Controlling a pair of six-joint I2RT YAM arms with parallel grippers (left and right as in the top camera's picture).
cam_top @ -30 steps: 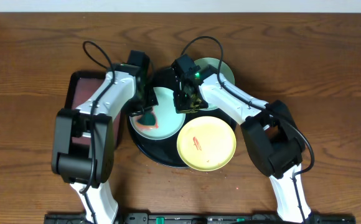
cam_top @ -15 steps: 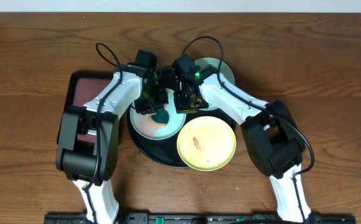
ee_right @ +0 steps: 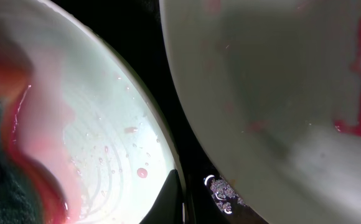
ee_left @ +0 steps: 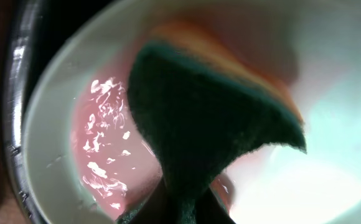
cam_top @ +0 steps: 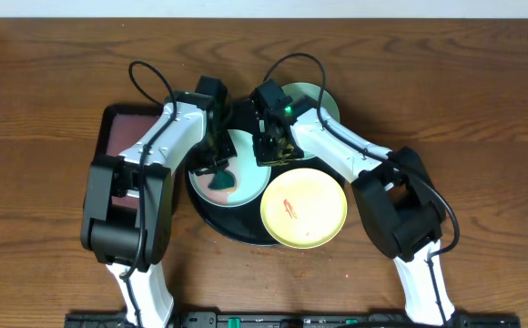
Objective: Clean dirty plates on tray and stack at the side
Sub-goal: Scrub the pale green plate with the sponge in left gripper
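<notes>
A pale aqua plate with a wet pink smear lies on the round black tray. My left gripper is shut on a green sponge and presses it onto this plate. The left wrist view shows the sponge, the gripper and the smeared plate. My right gripper is shut on the plate's right rim, seen in the right wrist view. A pale yellow plate with a red smear lies over the tray's front right rim. A second aqua plate sits behind the right arm.
A rectangular black-rimmed tray with a reddish-brown inside lies left of the round tray, under the left arm. Both arms crowd over the back of the round tray. Bare wood table surrounds the trays.
The left gripper swept the sponge to the right across the aqua plate, then back to the left. The pink smear has spread. The right gripper has kept still on the rim.
</notes>
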